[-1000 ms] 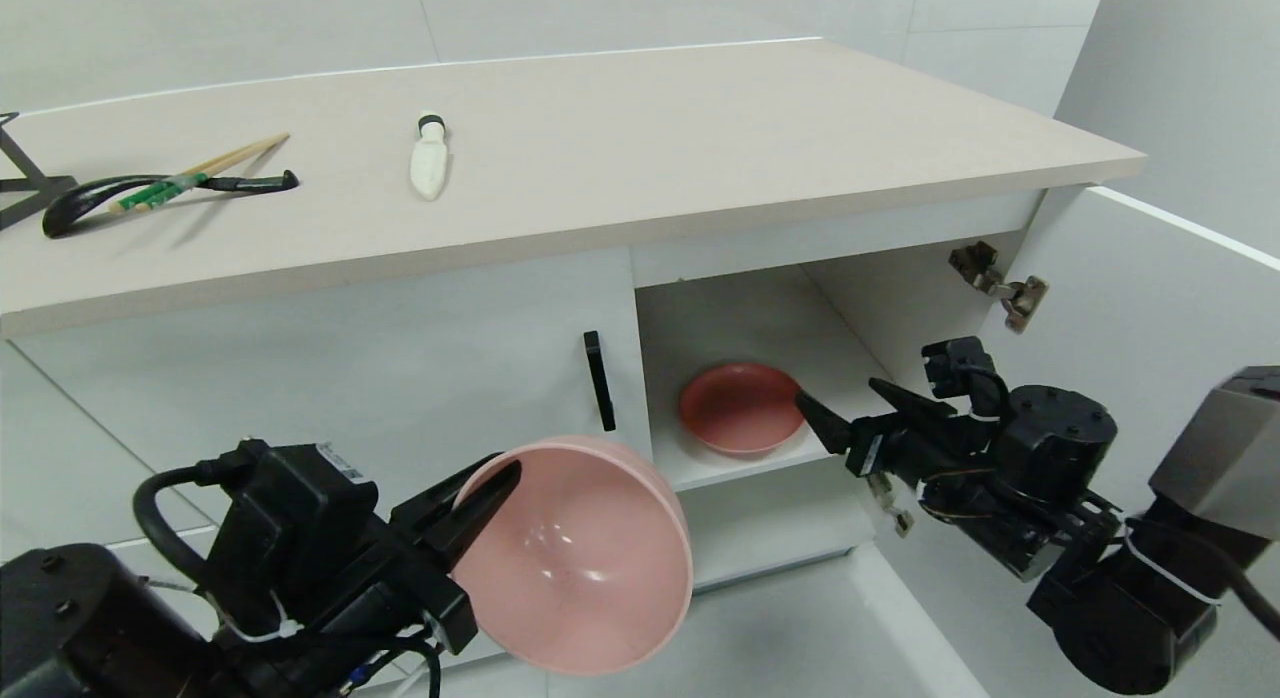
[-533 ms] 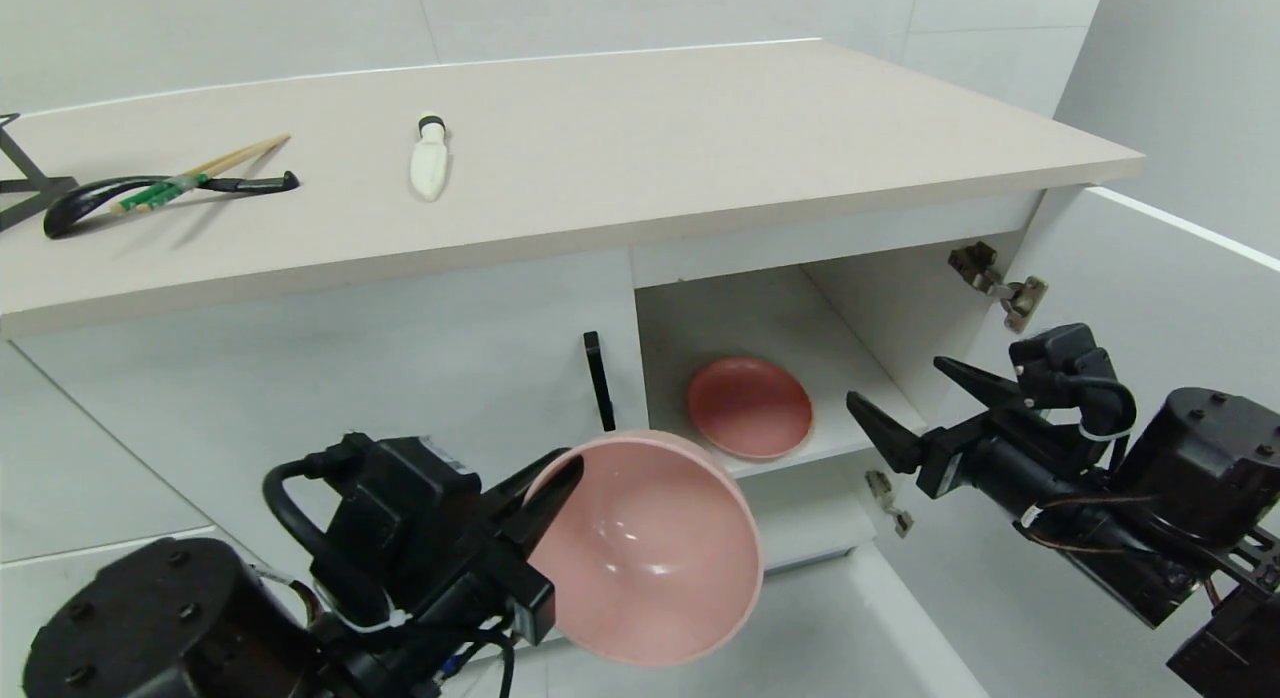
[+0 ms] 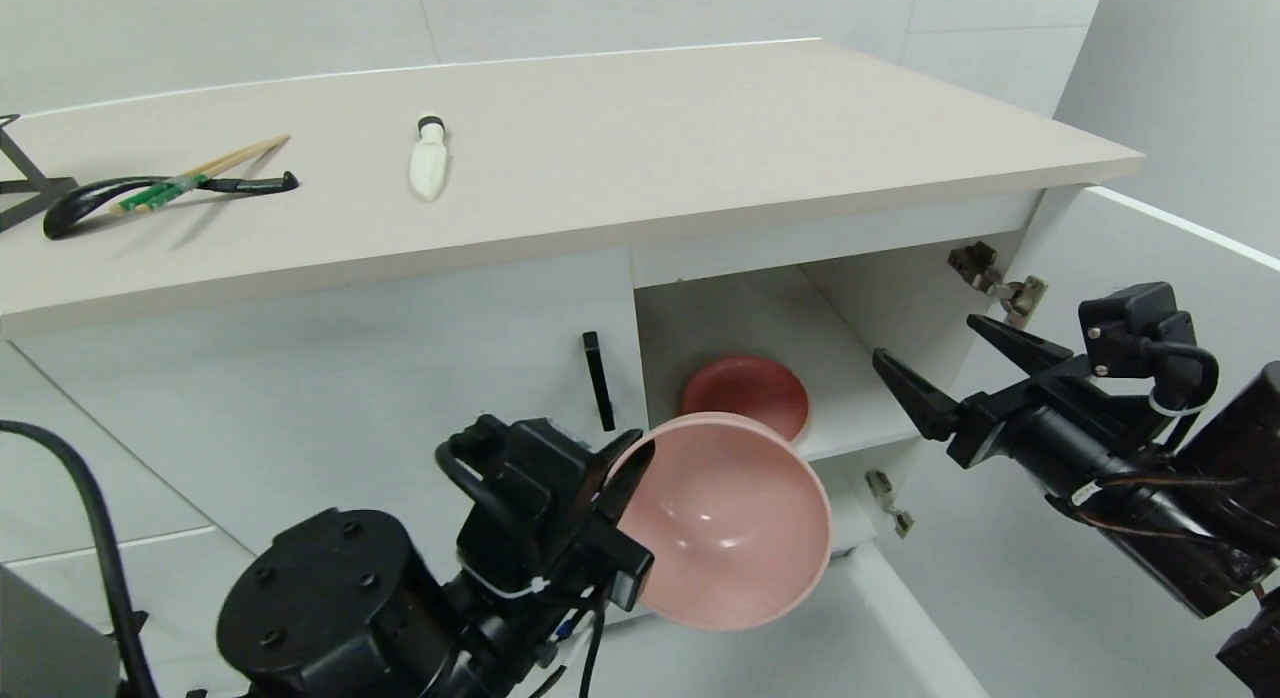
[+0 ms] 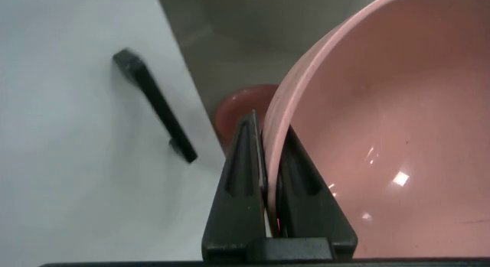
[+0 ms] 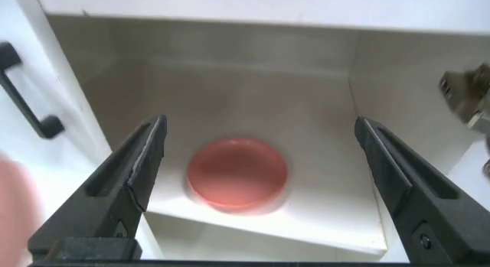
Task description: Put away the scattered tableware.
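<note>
Partly hidden behind the bowl (image 3: 735, 523), a red plate (image 3: 745, 390) lies on the cabinet shelf (image 3: 858, 410), the pale pink, glossy bowl tilted before the opening, rim clamped in the left gripper (image 4: 266, 129), while the right gripper (image 3: 928, 338) hovers nearby, jaws spread wide.

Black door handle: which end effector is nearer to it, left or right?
Left. The left end effector, gripping the pink bowl, sits close below the handle. The right end effector hangs open on the far side of the cupboard opening.
</note>
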Controlling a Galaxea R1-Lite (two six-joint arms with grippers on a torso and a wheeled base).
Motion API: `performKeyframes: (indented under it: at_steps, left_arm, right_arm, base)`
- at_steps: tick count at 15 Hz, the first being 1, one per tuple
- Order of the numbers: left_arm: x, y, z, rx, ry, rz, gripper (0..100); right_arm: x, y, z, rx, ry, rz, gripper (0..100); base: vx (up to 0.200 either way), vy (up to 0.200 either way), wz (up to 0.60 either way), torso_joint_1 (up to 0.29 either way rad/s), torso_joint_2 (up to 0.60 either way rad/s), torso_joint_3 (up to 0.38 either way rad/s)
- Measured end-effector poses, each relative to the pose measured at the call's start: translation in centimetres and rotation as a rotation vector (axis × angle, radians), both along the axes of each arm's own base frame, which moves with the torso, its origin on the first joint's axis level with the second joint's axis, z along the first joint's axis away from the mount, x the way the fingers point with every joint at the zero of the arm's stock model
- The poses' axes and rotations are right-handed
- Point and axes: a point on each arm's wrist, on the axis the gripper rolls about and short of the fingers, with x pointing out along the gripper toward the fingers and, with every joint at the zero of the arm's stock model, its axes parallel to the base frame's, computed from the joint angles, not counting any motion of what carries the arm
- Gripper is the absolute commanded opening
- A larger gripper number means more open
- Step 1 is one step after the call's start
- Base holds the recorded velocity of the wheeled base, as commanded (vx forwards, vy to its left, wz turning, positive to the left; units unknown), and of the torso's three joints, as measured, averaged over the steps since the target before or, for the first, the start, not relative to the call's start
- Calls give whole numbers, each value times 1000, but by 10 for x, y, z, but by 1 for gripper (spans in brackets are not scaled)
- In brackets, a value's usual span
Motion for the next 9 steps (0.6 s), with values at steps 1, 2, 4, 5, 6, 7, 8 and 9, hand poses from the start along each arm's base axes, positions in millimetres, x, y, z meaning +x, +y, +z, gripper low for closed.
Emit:
performKeyframes:
  at_steps: [1, 2, 4, 5, 6, 7, 8, 9]
  left_arm:
    - [5, -6, 0, -2, -9, 1, 0]
    - [11, -14, -1, -5, -17, 6, 0]
    - [26, -29, -2, -25, -32, 52, 0]
    - [33, -36, -3, -36, -38, 78, 0]
    - [39, -43, -5, -43, -41, 97, 0]
    - [43, -48, -9, -41, -38, 102, 0]
    - [46, -52, -14, -37, -33, 104, 0]
    - [49, -54, -18, -30, -27, 105, 0]
  right_arm:
    - [-1, -1, 2, 3, -6, 0, 100]
    - [-2, -1, 3, 5, -9, 0, 100]
    - [-4, -2, 2, 2, -6, 1, 100]
    - [-6, -1, -1, -5, 4, 7, 100]
    - [-9, 1, -3, -12, 14, 24, 100]
    - [-11, 3, -4, -13, 18, 33, 100]
    - [-13, 3, -4, -14, 20, 37, 100]
    - [-13, 4, -4, -12, 18, 38, 100]
  base:
    - [0, 0, 0, 0, 0, 0]
    - [0, 0, 0, 0, 0, 0]
    - [0, 0, 0, 0, 0, 0]
    - [0, 0, 0, 0, 0, 0]
    - [0, 0, 0, 0, 0, 0]
    - [0, 0, 0, 0, 0, 0]
    - [0, 0, 0, 0, 0, 0]
    - [0, 0, 0, 0, 0, 0]
